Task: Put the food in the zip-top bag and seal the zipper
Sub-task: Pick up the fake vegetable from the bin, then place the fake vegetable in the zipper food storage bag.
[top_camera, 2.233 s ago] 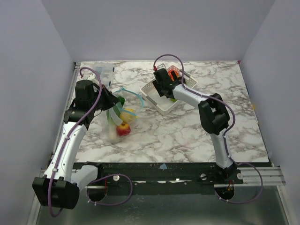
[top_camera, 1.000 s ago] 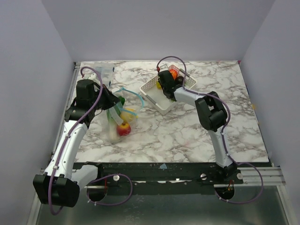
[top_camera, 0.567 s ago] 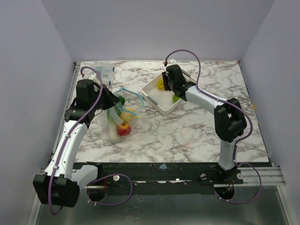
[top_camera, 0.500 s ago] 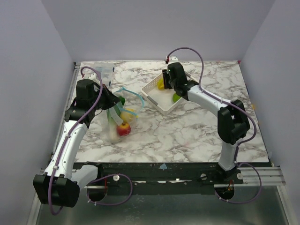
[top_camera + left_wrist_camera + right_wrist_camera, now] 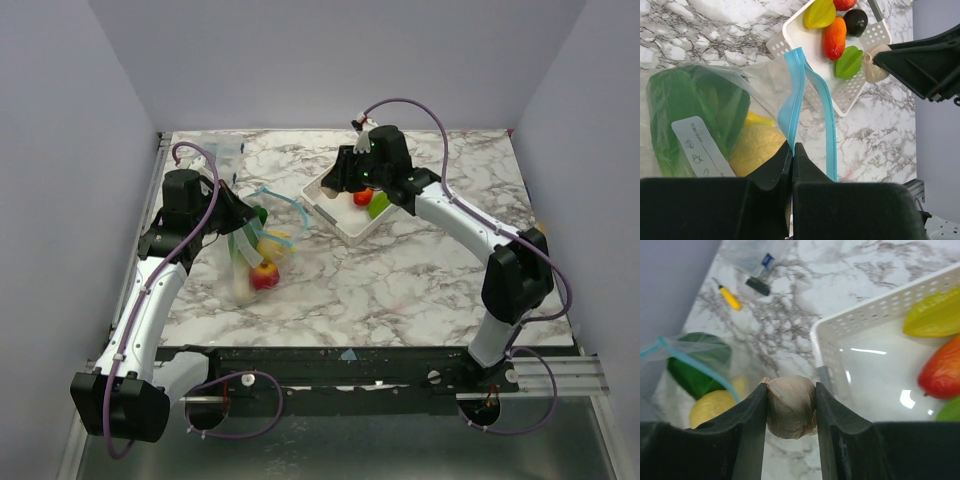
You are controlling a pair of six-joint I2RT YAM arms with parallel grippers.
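The clear zip-top bag (image 5: 252,245) lies at the left with its mouth held up. My left gripper (image 5: 791,148) is shut on its blue-green zipper (image 5: 795,85). Inside are a green piece (image 5: 695,105), a yellow piece (image 5: 757,147) and a red piece (image 5: 264,276). My right gripper (image 5: 790,390) is shut on a pale garlic bulb (image 5: 790,407) and hangs over the left rim of the white basket (image 5: 865,315). In the basket lie a yellow star fruit (image 5: 820,14), an orange-red piece (image 5: 834,39), a green star fruit (image 5: 849,61) and a dark piece (image 5: 856,21).
A small clear box (image 5: 228,152) sits at the back left corner. Near it lie a little yellow item (image 5: 730,299) and a black one (image 5: 760,286). Grey walls close in the marble table (image 5: 420,280) on three sides.
My right gripper has come up out of the basket with the garlic bulb and swung left over the basket's rim. The left arm and the bag have stayed still.
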